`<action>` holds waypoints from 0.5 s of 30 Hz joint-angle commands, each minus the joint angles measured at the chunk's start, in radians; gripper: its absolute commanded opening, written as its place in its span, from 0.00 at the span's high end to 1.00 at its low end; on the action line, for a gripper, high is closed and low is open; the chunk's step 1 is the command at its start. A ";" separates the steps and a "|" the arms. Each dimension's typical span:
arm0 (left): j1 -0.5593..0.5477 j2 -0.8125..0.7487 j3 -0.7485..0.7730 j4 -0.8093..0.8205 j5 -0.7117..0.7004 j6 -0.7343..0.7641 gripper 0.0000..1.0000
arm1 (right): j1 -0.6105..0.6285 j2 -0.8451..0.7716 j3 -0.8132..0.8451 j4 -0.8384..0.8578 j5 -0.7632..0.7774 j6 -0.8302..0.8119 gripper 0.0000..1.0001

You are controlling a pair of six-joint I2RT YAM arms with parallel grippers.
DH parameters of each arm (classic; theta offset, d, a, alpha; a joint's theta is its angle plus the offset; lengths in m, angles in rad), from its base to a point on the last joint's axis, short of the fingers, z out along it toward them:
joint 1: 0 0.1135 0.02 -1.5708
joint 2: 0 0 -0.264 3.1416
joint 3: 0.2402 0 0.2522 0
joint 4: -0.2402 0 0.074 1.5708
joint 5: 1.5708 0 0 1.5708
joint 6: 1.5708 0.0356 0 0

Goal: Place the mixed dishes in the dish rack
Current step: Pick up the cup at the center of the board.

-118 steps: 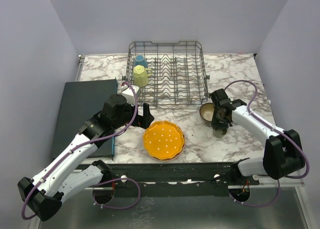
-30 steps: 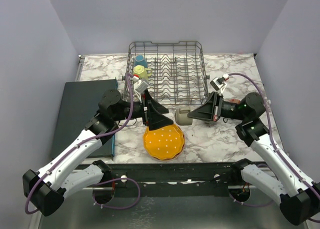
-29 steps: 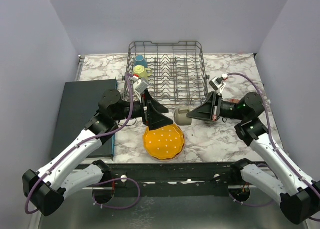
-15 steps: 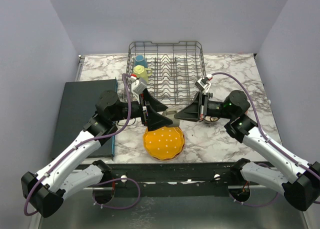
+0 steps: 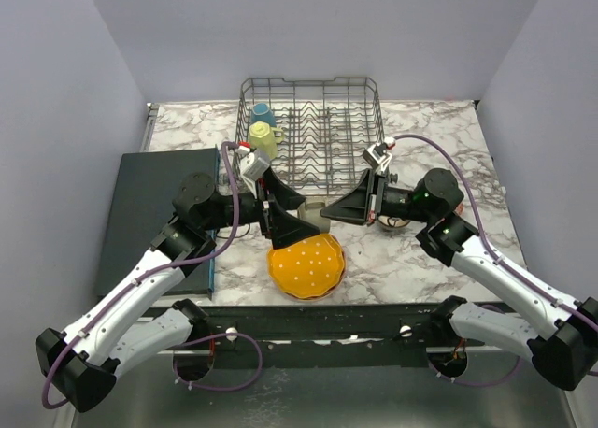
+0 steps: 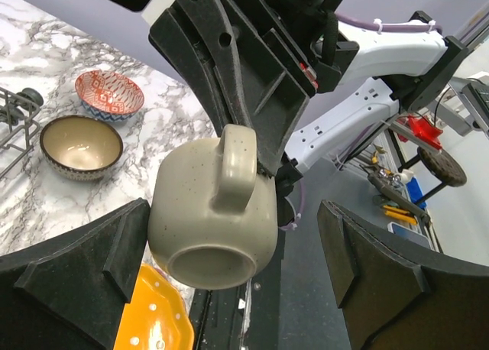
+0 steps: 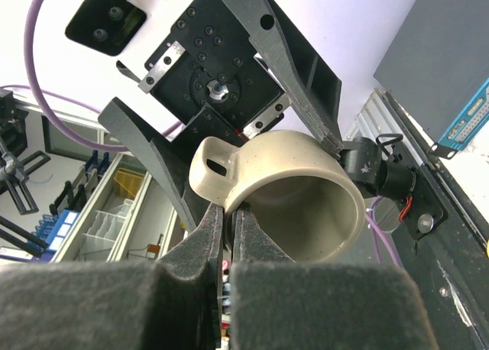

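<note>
A beige mug (image 6: 214,212) hangs in the air on its side, with my right gripper (image 7: 227,212) shut on its wall beside the handle. My left gripper (image 6: 233,212) is open, one finger on each side of the mug, the mug close to its left finger (image 6: 84,273). From above the two grippers meet tip to tip over the orange white-dotted plate (image 5: 306,266), left gripper (image 5: 301,213) facing right gripper (image 5: 338,208). The dish rack (image 5: 313,138) stands behind, with a blue mug (image 5: 262,113) and a yellow mug (image 5: 263,140) in its left end.
A cream bowl with a dark rim and a red, blue-patterned bowl (image 6: 109,92) sit on the marble right of the rack. A dark flat mat (image 5: 159,213) lies at the left. Walls close in on the left, back and right.
My right arm has carried the beige mug leftward, in between the open left fingers. The left gripper has risen and moved rightward and stays open.
</note>
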 commanded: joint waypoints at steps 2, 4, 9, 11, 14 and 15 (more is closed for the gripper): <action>-0.004 -0.003 -0.018 -0.013 -0.023 0.034 0.01 | 0.008 -0.030 0.039 0.033 0.043 -0.019 1.00; -0.005 0.002 -0.019 -0.023 -0.024 0.039 0.01 | 0.009 -0.037 0.049 0.012 0.050 -0.031 0.99; -0.004 0.001 -0.020 -0.031 -0.036 0.045 0.01 | 0.010 -0.040 0.053 -0.011 0.055 -0.046 0.99; -0.005 -0.001 -0.018 -0.038 -0.046 0.049 0.01 | 0.010 -0.039 0.050 -0.018 0.059 -0.047 1.00; -0.005 -0.005 -0.011 -0.049 -0.055 0.057 0.01 | 0.010 -0.040 0.045 -0.021 0.060 -0.047 0.99; -0.004 -0.006 -0.008 -0.055 -0.058 0.060 0.01 | 0.010 -0.041 0.045 -0.021 0.060 -0.047 0.99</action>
